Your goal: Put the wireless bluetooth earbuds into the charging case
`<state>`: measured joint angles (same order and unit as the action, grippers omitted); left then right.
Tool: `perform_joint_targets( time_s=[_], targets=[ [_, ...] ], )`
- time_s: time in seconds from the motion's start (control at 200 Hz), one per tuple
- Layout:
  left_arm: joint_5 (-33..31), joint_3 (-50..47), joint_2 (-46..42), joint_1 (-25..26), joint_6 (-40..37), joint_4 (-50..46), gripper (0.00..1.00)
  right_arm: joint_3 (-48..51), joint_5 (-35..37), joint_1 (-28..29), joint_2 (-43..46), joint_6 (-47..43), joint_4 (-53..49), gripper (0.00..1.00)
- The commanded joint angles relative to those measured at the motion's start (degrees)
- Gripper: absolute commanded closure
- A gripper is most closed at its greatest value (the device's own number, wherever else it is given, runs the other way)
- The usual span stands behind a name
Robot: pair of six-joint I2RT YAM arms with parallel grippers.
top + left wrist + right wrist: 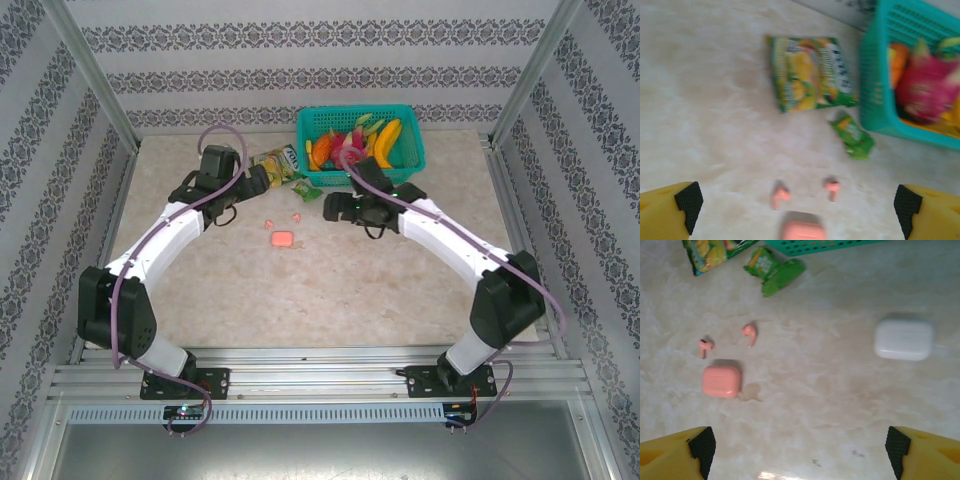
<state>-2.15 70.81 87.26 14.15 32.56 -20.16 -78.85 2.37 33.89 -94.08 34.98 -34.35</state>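
Marbled surface (pixel 300 290): closed pink case (pixel 721 381), two pink earbuds (pixel 749 334) loose beside it, awaiting insertion; left tool (pixel 796 205), right tool (pixel 800 450) spread wide, empty.

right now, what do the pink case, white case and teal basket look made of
The small rounded pink case looks like smooth matte plastic: even colour, soft edges, no glare. The pebble-like white case is likely smooth plastic too, uniformly white with rounded corners. The teal lattice basket seems moulded plastic, given its regular grid.
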Motion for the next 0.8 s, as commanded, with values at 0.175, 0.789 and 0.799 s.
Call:
perform_joint_targets(
  time_s=[0.175,0.789,0.799],
  targets=[
    [-5.7,-4.8,-6.1,-4.6,1.3,-0.3,0.00,-16.8,10.7,10.5,-15.1,3.0,-8.0,0.02],
    [5.1,-10.5,-6.4,-15.8,10.3,0.5,0.00,-42.9,13.2,15.6,-39.8,12.6,-21.0,0.17],
    [5.3,-10.5,-6.4,-15.8,10.2,0.6,0.00,-43.1,13.3,15.6,-40.0,12.7,-21.0,0.17]
  ],
)
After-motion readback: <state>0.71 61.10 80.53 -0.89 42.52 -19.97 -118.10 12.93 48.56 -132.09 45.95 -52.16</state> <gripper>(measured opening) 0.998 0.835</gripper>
